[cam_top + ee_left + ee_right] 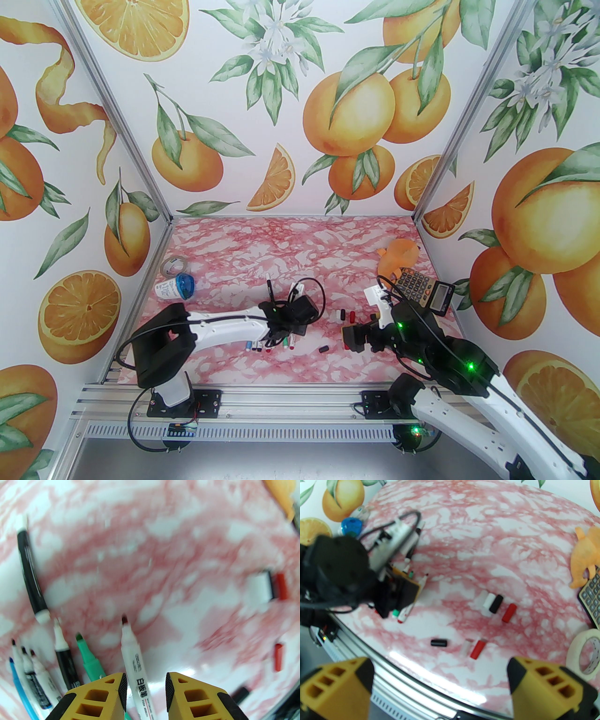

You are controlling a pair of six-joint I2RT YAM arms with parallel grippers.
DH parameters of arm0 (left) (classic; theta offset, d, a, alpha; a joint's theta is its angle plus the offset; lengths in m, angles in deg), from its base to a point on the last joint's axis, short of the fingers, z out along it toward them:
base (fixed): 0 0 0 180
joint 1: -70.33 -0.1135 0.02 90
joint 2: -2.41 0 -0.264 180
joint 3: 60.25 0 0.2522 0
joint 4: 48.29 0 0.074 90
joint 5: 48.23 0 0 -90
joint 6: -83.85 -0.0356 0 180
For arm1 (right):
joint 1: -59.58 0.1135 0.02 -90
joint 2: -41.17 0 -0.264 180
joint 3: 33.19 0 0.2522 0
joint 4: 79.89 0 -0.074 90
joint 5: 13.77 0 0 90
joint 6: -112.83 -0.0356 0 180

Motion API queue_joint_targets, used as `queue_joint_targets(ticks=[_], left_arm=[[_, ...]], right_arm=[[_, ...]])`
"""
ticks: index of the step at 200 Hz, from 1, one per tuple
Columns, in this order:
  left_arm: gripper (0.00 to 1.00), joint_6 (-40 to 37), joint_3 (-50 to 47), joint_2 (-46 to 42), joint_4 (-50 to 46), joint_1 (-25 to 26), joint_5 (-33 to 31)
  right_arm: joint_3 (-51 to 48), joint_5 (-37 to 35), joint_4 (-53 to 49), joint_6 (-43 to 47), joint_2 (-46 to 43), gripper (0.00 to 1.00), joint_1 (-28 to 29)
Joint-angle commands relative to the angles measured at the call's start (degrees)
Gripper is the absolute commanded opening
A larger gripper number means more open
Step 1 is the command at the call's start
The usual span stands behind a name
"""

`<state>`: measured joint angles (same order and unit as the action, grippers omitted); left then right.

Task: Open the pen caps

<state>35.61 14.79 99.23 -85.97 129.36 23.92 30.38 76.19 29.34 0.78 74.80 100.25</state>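
**Left jaws:** apart, not clamped. The white pen [138, 667] lies in the gap against the left pad [122, 691]. There is open space between it and the right pad [168, 691]. Its long axis runs parallel to the fingers, from the bottom edge of the left wrist frame upward. Its bare dark-red tip points away from the jaws, and no cap is fitted.

**Lower left of that frame:** the green pen [90, 658] and several more pens lie side by side with bare tips, roughly parallel to the white pen. One black pen [30, 573] lies apart at the left edge, farther from the jaws. Both its ends are pale, and it cannot be told whether they are caps.

**Right jaws:** fully apart, holding nothing, at the bottom of the right wrist frame. Beyond them, loose caps lie on the tabletop [511, 526]:
- **Near group:** black [439, 643], pale [466, 647] and red [477, 649].
- **Far group:** white [489, 599], black [496, 603] and red [509, 613].

**Top view:** the pens lie under the left arm, just left of frame centre. The caps lie between the arms, nearer the right one.

**Judgement:** if the black pen needs uncapping, the left arm is the nearer. The jaws should then close across the pen's long axis.
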Motion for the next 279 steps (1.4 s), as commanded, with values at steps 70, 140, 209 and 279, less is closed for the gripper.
queue_joint_targets(ticks=[70, 140, 209, 279], left_arm=[[0.37, -10.7, 1.4, -1.3, -0.9, -19.1, 8.0], [0.39, -13.6, 4.5, 5.6, 0.3, -24.9, 11.0], [0.39, -13.3, 8.5, 12.8, -0.8, -25.6, 11.4], [0.29, -14.7, 10.4, 15.6, -2.5, -26.1, 10.5]], right_arm=[[-0.3, -1.7, -0.1, -0.6, -0.8, 1.00, 1.0], [-0.4, -1.5, -0.1, -0.5, -0.4, 1.00, 0.9], [-0.4, -1.7, -0.2, -0.5, -0.5, 1.00, 0.9], [-0.4, -1.5, -0.1, -0.5, -0.1, 1.00, 1.0]])
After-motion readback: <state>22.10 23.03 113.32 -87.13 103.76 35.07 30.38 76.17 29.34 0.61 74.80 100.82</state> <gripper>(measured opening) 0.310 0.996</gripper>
